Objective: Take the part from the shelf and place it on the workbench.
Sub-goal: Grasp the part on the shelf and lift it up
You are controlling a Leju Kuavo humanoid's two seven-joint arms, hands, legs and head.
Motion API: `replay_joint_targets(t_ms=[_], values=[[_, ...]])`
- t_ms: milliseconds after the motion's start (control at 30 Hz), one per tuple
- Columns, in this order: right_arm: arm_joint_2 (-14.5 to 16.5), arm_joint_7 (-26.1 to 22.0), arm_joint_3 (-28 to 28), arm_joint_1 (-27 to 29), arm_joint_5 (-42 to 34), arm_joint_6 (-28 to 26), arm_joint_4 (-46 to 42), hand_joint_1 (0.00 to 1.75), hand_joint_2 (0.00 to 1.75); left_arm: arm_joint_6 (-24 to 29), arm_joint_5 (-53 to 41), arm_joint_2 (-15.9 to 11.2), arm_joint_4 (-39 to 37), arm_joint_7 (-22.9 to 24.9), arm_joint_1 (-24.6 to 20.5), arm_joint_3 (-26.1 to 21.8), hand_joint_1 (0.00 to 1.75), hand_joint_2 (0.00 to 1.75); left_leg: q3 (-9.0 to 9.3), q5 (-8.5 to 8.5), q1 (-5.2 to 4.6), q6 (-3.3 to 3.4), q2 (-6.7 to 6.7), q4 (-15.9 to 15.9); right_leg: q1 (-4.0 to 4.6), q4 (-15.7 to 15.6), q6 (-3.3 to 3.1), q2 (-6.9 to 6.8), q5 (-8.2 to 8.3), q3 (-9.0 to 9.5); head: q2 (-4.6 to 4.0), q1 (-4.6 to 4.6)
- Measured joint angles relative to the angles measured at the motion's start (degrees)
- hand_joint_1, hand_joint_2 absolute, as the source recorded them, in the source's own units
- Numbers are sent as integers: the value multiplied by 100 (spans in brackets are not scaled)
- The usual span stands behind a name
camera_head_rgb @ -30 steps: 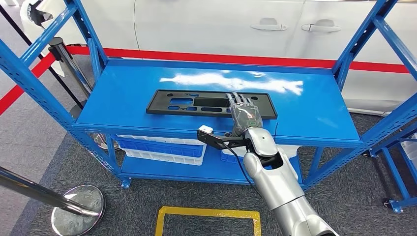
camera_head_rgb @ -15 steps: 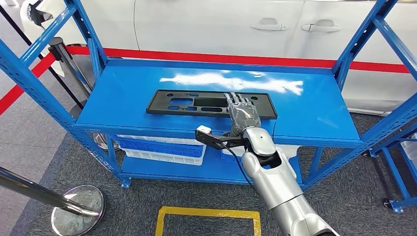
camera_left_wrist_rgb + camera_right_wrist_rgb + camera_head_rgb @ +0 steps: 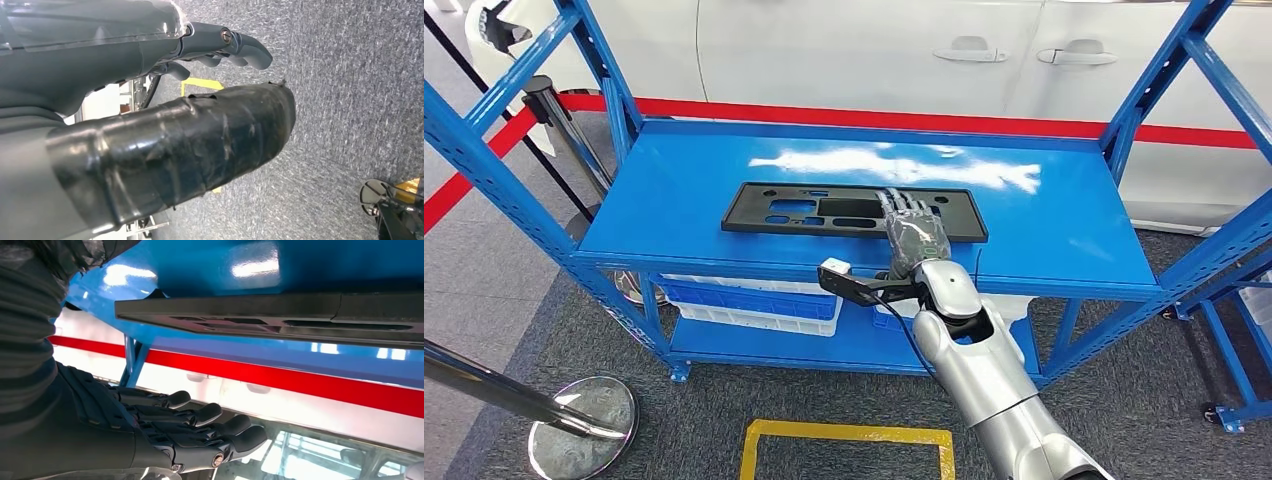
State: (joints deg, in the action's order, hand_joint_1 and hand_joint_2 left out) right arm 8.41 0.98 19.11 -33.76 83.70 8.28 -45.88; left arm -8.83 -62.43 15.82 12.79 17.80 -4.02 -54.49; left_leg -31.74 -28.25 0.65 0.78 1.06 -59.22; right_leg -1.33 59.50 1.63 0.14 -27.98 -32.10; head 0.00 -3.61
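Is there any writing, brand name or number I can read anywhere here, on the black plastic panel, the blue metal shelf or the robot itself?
None can be read.
Flat black plastic panel: cut-outs, no lettering.
Blue metal shelf: bare paint and glare.
Robot's right hand: no legible marking.
Yellow floor outline: a plain marking without words.

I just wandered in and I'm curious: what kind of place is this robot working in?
Probably a car plant or a show-floor demo area. A white car stands behind a blue metal shelf that holds a black plastic part, and posts with a red belt fence the spot off.
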Motion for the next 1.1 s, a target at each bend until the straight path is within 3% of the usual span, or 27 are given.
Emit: replay_joint_targets(t_ms=[500,600,667,733,833,867,900,933,1000,1033,1100], values=[[4,0,27,-6,-5,0,20,0,175,0,-13,-3,0,-40,-4,0,0,0,-49,-3,-9,7,5,-65,-10,-6,35,-2,27,-15,0,0],[19,0,28,-8,-5,0,20,0,175,-1,-13,-6,0,-48,-6,0,0,0,-83,-1,-13,36,8,-92,-15,-25,70,-2,50,-27,0,0],[34,0,29,-19,-5,0,19,0,175,-6,-15,-7,0,-63,-11,-1,0,0,-76,29,10,96,3,-44,-15,-35,102,-3,53,-24,0,1],[41,0,31,-41,-6,0,19,0,175,-11,-21,-7,0,-91,-17,-2,0,0,-51,76,42,167,-8,32,-11,214,114,-7,-103,-144,0,3],[41,0,32,-45,-7,0,44,0,175,-13,-40,-7,0,-119,-19,-2,0,0,-50,92,34,198,-13,54,1,1255,115,-7,-535,-696,0,3],[41,0,33,-39,-7,0,59,0,175,-13,-44,-8,0,-122,-18,-3,0,0,-46,88,24,198,-8,53,3,1482,110,-7,-551,-839,0,3],[41,0,33,-35,-7,0,71,0,175,-13,-47,-8,0,-123,-17,-3,0,0,-37,80,16,197,0,52,4,1499,96,-7,-454,-887,0,3],[41,0,34,-36,-7,0,79,0,175,-13,-48,-9,0,-124,-17,-4,0,0,-21,69,11,190,10,52,8,1291,71,-7,-254,-826,0,3],[42,0,34,-52,-7,0,83,0,175,-13,-46,-5,-1,-126,-18,-6,0,0,18,36,6,161,26,53,42,556,-12,-1,175,-529,0,2],[42,0,34,-60,-7,0,85,0,175,-14,-46,-3,-2,-127,-19,-7,0,0,23,22,5,137,31,51,70,255,-58,2,290,-402,1,4],[42,0,36,-67,-7,0,91,0,175,-15,-47,3,-5,-129,-16,-8,0,0,7,9,12,79,31,56,118,32,-130,6,284,-315,1,5]])
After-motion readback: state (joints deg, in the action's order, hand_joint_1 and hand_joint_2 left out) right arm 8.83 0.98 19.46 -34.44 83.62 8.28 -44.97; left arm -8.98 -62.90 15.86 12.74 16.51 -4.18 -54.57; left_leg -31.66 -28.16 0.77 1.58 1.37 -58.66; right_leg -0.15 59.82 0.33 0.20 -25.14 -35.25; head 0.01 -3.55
